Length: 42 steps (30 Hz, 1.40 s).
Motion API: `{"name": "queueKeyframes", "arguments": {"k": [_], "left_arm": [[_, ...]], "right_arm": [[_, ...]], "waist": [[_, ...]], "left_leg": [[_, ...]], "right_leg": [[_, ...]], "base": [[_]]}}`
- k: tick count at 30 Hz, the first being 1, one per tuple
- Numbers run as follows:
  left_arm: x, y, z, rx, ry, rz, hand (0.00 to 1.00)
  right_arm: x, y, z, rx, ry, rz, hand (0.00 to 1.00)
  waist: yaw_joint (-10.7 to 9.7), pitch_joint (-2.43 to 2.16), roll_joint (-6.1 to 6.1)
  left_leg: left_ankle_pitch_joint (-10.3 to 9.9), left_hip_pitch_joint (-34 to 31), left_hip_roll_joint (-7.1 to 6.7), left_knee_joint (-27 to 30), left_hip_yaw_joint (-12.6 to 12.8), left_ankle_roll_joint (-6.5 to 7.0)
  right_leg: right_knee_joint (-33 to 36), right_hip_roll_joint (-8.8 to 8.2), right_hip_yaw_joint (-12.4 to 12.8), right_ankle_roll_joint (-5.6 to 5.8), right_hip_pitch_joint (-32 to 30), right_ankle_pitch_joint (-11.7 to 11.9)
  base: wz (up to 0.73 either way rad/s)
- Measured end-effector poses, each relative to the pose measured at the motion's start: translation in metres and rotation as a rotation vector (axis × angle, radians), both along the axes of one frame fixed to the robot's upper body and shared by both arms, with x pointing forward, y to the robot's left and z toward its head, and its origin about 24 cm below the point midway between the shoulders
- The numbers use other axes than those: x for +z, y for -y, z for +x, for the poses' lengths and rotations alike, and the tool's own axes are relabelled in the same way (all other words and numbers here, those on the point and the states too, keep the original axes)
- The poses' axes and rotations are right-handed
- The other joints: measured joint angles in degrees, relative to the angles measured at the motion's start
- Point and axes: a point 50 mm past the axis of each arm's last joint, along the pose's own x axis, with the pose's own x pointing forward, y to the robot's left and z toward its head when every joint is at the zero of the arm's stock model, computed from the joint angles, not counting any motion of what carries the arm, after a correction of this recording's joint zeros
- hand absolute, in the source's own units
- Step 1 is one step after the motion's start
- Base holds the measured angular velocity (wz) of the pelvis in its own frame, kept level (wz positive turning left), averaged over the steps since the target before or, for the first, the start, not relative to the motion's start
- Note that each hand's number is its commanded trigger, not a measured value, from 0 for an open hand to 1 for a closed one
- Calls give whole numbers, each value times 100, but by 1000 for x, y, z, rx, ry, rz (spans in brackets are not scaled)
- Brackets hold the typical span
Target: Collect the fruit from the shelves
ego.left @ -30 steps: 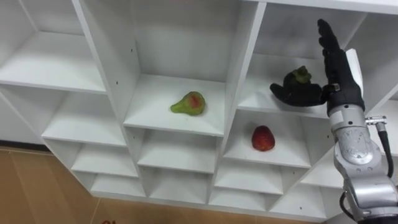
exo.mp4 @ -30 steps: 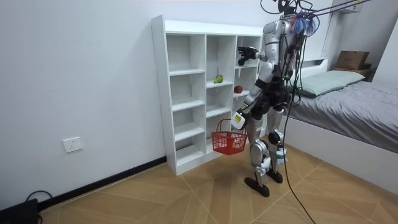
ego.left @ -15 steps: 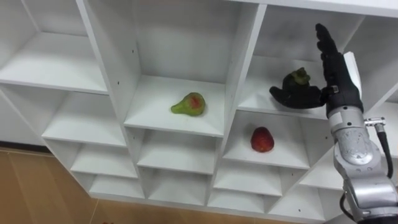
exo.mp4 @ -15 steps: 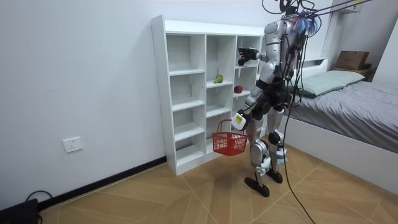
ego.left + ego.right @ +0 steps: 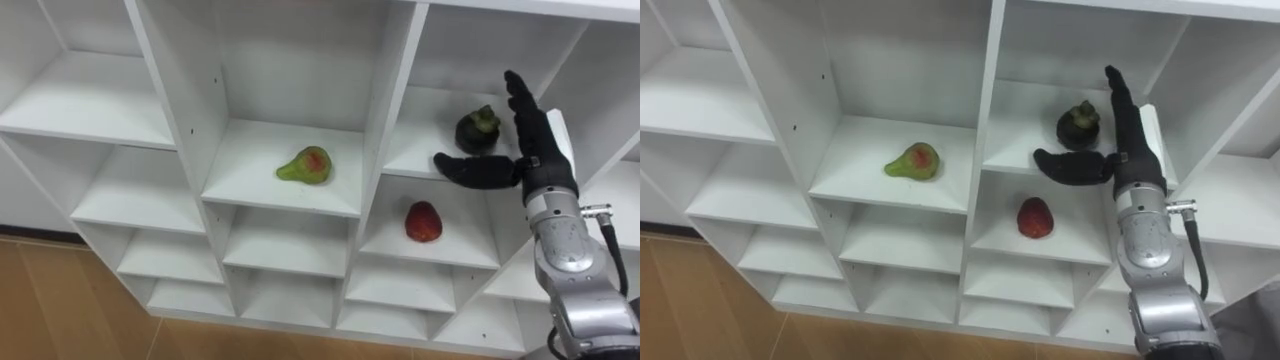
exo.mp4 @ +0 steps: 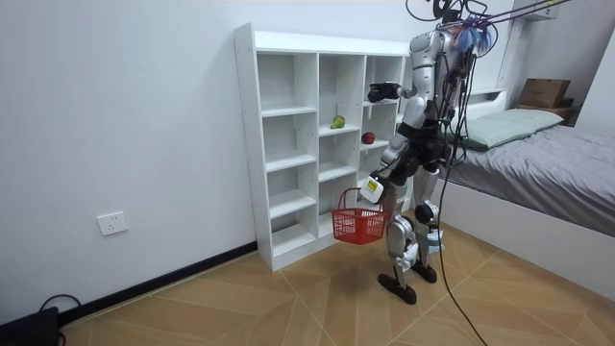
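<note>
dark fruit (image 5: 477, 131): round, leafy cap on top, upright on the floor of the upper right compartment of the closet (image 5: 392, 100). handling, judged: light, firm rind, smooth enough to roll. best taken round the belly from the side, thumb low, not by the cap.
right hand (image 5: 530, 150): just beside the dark fruit at the compartment's mouth. fingers straight and raised, thumb spread out low in front of the fruit, holding nothing. contact not made out.
red fruit (image 5: 423, 222): one compartment below, alone.
pear (image 5: 304, 165): middle column, lying on its side, green with a red blush. likely softer, so it wants a gentler wrap.
basket (image 6: 360, 227): red, hangs by its handle from the left hand (image 6: 372, 188), which is curled on that handle. it hangs low beside the robot, which stands before the closet.
</note>
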Motion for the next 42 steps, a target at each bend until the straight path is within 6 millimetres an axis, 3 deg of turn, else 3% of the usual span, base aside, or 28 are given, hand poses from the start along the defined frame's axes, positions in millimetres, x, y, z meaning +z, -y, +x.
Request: {"name": "queueKeyframes", "arguments": {"k": [18,20,21,24,42], "left_arm": [[1,-2,7,-9,0,-10,100],[1,-3,7,-11,2,-11,100],[1,-3,7,-12,3,-10,100],[1,-3,8,-12,5,-11,100],[3,-3,17,-21,38,-9,100]], "right_arm": [[-3,0,9,37,-50,38,0],[-3,1,9,41,-54,37,7],[-3,1,9,42,-55,36,25],[-2,4,9,39,-55,23,100],[4,21,20,-2,-55,-67,100]], "waist": [[-45,-28,-71],[-37,-28,-78],[-38,-28,-84],[-35,-27,-88],[-16,-30,-94]], "left_leg": [[0,-105,-51,115,-100,0],[0,-113,-55,119,-104,0],[0,-122,-60,125,-121,0],[0,-123,-67,132,-131,1],[-4,-101,-57,117,-221,-1]], "right_leg": [[-17,-25,-111,0,1,-2],[-38,-24,-104,0,7,-4],[-88,-22,-108,-2,31,-3],[-95,-27,-122,-2,38,-3],[-92,-21,-239,-2,87,-2]], "base": [[2],[0],[0],[3],[2]]}}
